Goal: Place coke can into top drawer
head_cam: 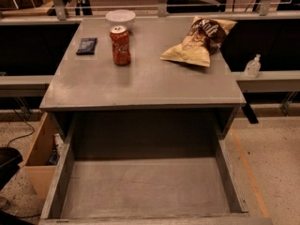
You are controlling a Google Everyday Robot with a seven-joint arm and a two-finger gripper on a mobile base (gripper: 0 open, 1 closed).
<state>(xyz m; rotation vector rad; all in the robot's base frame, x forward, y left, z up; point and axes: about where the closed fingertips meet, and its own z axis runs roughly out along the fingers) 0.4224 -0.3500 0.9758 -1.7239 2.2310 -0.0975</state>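
A grey metal cabinet top [150, 78] filled the upper frame; the small red coke can [120, 45] stood upright at upper left, just before a white bowl [120, 18]; the wide grey top drawer [145, 186] lay open below; the gripper was out of frame, its grasp impossible to tell.

Coke can [120, 45] on countertop [140, 83] behind top drawer [145, 186]

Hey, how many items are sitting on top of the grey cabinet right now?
4: white bowl at the back, coke can just in front of it, dark packet to its left, chip bag at right. The gripper is out of view.
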